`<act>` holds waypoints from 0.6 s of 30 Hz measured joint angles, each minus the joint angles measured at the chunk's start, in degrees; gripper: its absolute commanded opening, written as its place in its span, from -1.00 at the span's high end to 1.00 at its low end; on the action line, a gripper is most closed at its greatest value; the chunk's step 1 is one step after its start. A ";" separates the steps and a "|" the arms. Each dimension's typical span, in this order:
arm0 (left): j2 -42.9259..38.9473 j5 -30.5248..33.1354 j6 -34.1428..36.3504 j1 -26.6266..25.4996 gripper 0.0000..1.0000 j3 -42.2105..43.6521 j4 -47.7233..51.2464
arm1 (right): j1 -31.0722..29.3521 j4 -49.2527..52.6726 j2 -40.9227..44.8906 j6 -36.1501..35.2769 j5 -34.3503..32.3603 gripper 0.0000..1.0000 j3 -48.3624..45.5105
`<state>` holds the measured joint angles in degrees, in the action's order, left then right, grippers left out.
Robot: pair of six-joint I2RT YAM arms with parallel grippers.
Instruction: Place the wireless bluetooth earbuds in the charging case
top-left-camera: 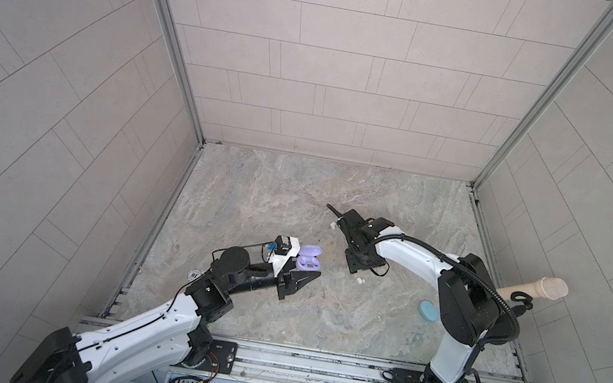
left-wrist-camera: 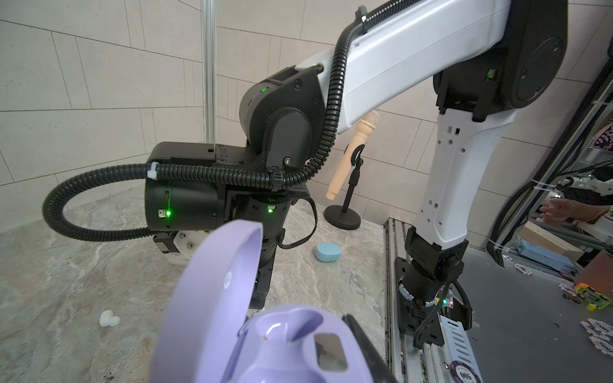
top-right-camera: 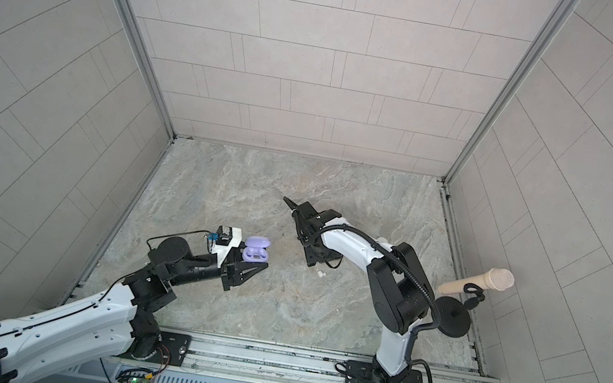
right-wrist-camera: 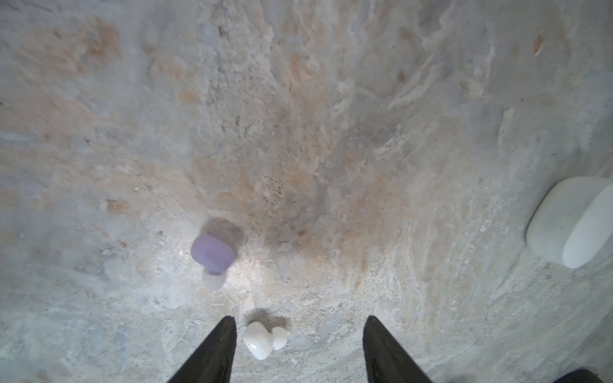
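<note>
The lilac charging case [top-left-camera: 309,259] [top-right-camera: 255,252] hangs just above the table with its lid up, and my left gripper [top-left-camera: 309,271] is shut on its base. In the left wrist view the case [left-wrist-camera: 265,348] fills the foreground; the one well that shows is empty. My right gripper [right-wrist-camera: 300,323] [top-left-camera: 337,223] points down over the table, open, with a white earbud [right-wrist-camera: 262,338] [top-left-camera: 332,225] lying between its fingertips, nearer one finger. A lilac earbud [right-wrist-camera: 212,255] lies just beyond it. Another white earbud [top-left-camera: 359,280] [top-right-camera: 320,274] [left-wrist-camera: 109,319] lies near the right wrist.
A shut light blue case [top-left-camera: 429,311] [left-wrist-camera: 327,252] lies by the right arm's base. A white case [right-wrist-camera: 570,222] sits off to one side of the right gripper. A beige microphone on a black stand [top-left-camera: 532,289] [top-right-camera: 479,282] stands at the right edge.
</note>
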<state>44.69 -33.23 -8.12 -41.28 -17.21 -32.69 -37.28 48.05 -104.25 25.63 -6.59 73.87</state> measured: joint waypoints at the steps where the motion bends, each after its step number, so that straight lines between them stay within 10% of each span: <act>1: 0.00 0.00 0.00 0.00 0.83 0.00 0.00 | 0.17 -0.55 0.48 0.35 1.25 -0.28 -0.42; 18: -0.07 -0.09 0.02 0.00 0.83 0.00 0.07 | 2.84 -12.66 -1.70 6.08 17.90 -0.30 -3.37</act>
<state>44.62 -33.32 -8.10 -41.28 -17.21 -32.62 -34.44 35.40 -105.95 31.70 11.31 70.50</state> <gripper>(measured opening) 0.434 0.651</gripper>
